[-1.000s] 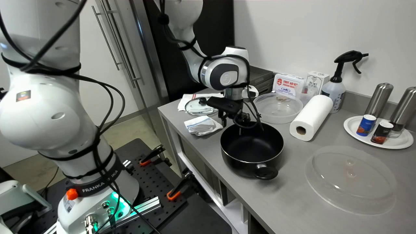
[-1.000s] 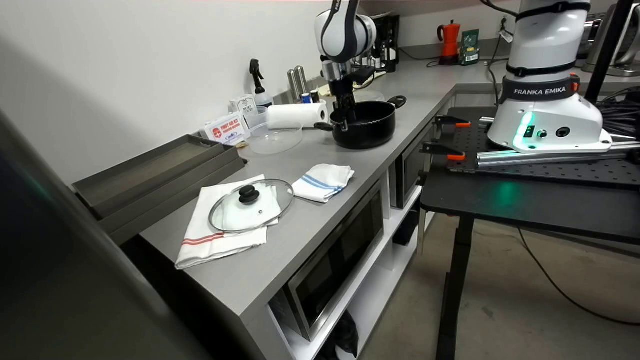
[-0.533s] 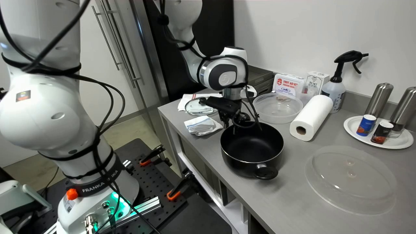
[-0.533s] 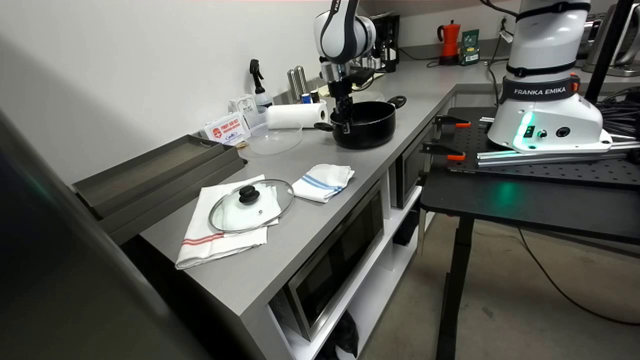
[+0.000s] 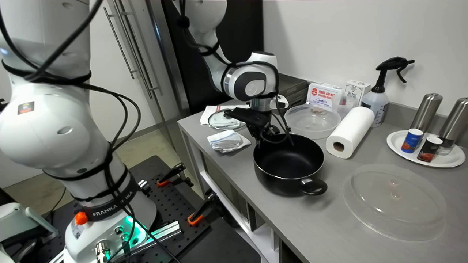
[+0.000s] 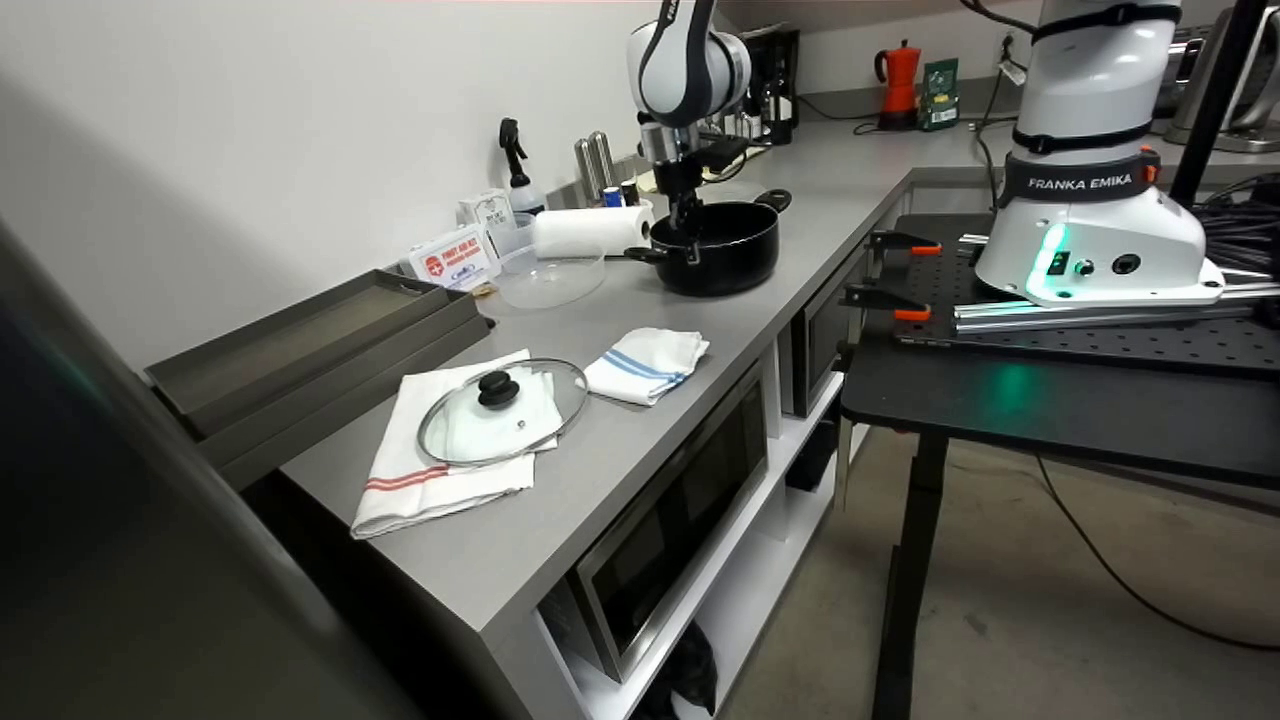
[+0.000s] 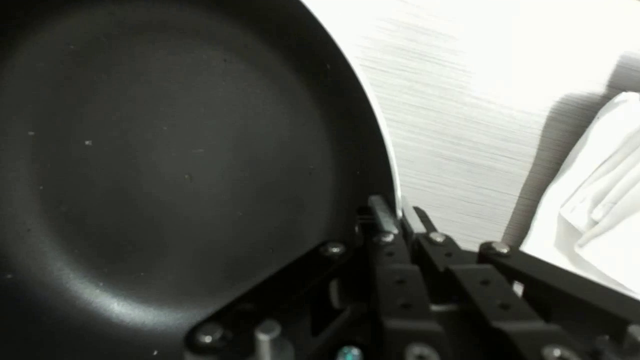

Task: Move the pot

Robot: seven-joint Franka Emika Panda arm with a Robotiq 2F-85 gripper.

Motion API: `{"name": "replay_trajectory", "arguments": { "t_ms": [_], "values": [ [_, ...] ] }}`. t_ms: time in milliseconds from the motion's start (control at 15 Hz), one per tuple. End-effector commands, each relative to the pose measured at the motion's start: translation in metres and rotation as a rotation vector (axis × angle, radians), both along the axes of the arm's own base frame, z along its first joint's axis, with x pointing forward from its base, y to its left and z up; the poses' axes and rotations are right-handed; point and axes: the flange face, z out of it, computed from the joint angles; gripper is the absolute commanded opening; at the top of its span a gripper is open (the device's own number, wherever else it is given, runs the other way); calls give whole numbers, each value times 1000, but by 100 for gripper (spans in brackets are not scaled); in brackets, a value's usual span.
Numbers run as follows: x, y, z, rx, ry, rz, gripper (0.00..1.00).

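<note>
The pot [image 5: 279, 182], wide, round and black with a dark interior, stands on the grey counter. One of its side handles [image 5: 313, 187] points toward the camera in an exterior view; both handles show in an exterior view, the nearer handle [image 6: 646, 254] beside the gripper. In the wrist view my gripper [image 7: 399, 212] is shut across the pot's thin rim [image 7: 382, 125], one finger inside the wall and the other outside. From outside, the gripper [image 6: 692, 252] comes down from above onto the rim. Nothing visible lies inside the pot.
Near the pot are a folded blue-striped towel [image 5: 227, 141], a paper-towel roll [image 5: 349, 133] and a transparent bowl [image 5: 312, 122]. A clear plastic lid [image 5: 395, 215] lies farther along. A glass lid [image 6: 505, 425] rests on a red-striped towel [image 6: 440, 497]. The counter's front edge runs close to the pot.
My gripper, open around the rim a second ago, has shut on it. The pot has shifted and turned slightly, its handles swinging with it; the arm has hardly moved.
</note>
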Motion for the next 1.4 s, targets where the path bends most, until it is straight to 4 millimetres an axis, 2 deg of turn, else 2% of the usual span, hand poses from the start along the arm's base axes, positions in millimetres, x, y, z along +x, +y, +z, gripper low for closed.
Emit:
{"name": "replay_trajectory", "arguments": {
  "t_ms": [0, 533, 1333],
  "values": [
    [0, 2, 3, 13, -28, 1, 1],
    [4, 26, 8, -3, -39, 49, 1],
    [9, 109, 0, -93, -33, 256, 1]
  ]
}}
